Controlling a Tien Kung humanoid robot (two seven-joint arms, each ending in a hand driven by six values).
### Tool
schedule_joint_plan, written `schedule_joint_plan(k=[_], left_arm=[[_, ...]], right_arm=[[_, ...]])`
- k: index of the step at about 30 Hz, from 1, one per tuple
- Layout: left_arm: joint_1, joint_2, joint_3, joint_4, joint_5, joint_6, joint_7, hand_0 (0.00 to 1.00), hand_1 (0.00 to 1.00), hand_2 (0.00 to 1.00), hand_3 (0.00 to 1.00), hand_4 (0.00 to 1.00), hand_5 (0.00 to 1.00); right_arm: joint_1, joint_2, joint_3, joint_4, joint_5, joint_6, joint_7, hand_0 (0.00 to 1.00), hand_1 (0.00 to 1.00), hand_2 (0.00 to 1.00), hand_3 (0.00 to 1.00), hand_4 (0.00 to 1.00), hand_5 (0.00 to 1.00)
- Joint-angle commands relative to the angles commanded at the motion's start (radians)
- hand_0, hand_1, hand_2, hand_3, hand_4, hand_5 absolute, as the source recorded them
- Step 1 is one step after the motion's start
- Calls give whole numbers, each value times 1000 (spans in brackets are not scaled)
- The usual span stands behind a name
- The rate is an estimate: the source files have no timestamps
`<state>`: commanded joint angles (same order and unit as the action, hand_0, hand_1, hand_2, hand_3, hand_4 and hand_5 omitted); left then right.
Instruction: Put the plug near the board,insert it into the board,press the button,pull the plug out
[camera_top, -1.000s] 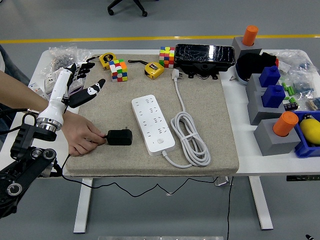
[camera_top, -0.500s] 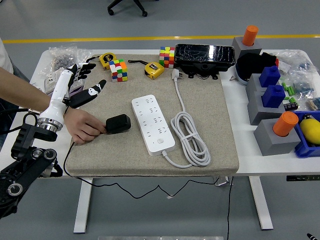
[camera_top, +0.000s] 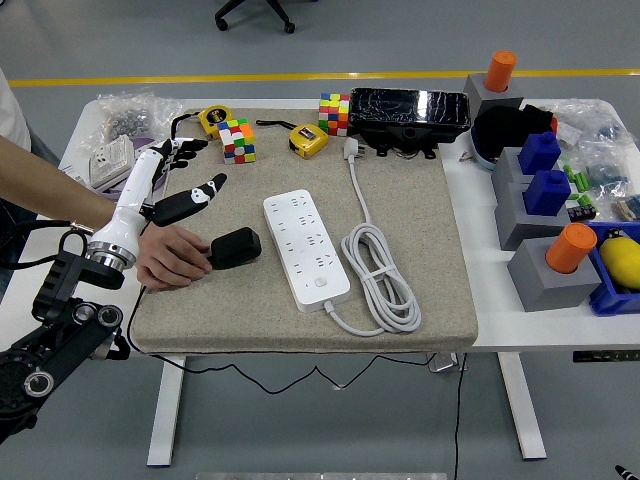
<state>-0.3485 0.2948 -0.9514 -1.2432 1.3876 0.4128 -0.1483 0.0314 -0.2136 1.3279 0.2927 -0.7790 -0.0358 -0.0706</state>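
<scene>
Head view: the plug (camera_top: 236, 247), a black adapter, lies on the mat just left of the white board (camera_top: 305, 248), held by a person's hand (camera_top: 172, 257). Left hand (camera_top: 178, 178) hovers above-left, fingers spread, empty — the nearer arm.

Left hand (camera_top: 172, 176): white forearm shell, black-tipped white fingers, silver wrist ring. Black jointed arm (camera_top: 60, 330) below with round screw caps, thin black cables. Person's arm (camera_top: 60, 190): white short sleeve.
</scene>
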Motion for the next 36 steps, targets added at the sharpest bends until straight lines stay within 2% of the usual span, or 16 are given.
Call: schedule_joint_plan(k=[4, 5, 6, 10, 11, 16, 17, 22, 23, 28, 29, 34, 35, 36], left_arm=[[-13, 2, 53, 18, 56, 3, 2, 756, 777, 795, 723, 809, 323], [-16, 2, 64, 23, 79, 4, 5, 811, 803, 803, 757, 829, 310], [-18, 2, 72, 27, 97, 3, 9, 811, 803, 803, 757, 829, 310], [-37, 0, 115, 63, 189, -10, 40, 811, 803, 803, 757, 829, 310], [-45, -1, 127, 75, 205, -13, 46, 845, 836, 825, 813, 883, 299], [-78, -8, 173, 123, 252, -34, 83, 845, 836, 825, 813, 883, 299], [-83, -9, 180, 131, 261, -38, 89, 855, 842, 818, 814, 965, 267], [-96, -14, 205, 163, 295, -55, 118, 855, 842, 818, 814, 965, 267], [-97, -14, 210, 169, 297, -54, 120, 866, 840, 793, 785, 969, 229], [-106, -16, 233, 195, 300, -39, 123, 866, 840, 793, 785, 969, 229], [-106, -17, 235, 197, 299, -37, 122, 842, 796, 756, 727, 939, 194], [-111, -23, 241, 217, 312, -16, 143, 842, 796, 756, 727, 939, 194], [-112, -25, 242, 221, 317, -17, 151, 795, 748, 722, 630, 893, 176], [-114, -26, 243, 225, 318, -18, 158, 795, 748, 722, 630, 893, 176]], right_arm=[[-1, 1, -1, -1, 0, 0, 0, 525, 628, 617, 550, 889, 414], [-1, 1, -1, -1, 0, 0, 0, 525, 627, 614, 548, 886, 412], [-1, 1, -2, -1, 0, 0, 0, 525, 627, 614, 548, 886, 412], [-2, 0, -6, -1, 2, 1, 0, 525, 627, 614, 548, 886, 412], [-1, -1, -7, -1, 2, 0, 0, 525, 627, 614, 548, 885, 411], [3, -2, -10, -1, 4, 0, 1, 525, 627, 614, 548, 885, 411], [4, -3, -11, -1, 4, 0, 1, 525, 627, 614, 548, 885, 410], [6, -5, -14, -1, 6, 0, 1, 525, 627, 614, 548, 885, 410], [5, -6, -15, -1, 6, 0, 1, 524, 627, 613, 547, 885, 410], [4, -6, -18, -1, 7, 0, 1, 524, 627, 613, 547, 885, 410], [4, -6, -19, -1, 7, 0, 1, 525, 627, 612, 548, 885, 408], [3, -9, -22, 0, 7, -1, 1, 525, 627, 612, 548, 885, 408], [4, -9, -22, 1, 7, -1, 1, 523, 627, 612, 547, 884, 407], [4, -9, -21, 1, 7, -1, 1, 523, 627, 612, 547, 884, 407]])
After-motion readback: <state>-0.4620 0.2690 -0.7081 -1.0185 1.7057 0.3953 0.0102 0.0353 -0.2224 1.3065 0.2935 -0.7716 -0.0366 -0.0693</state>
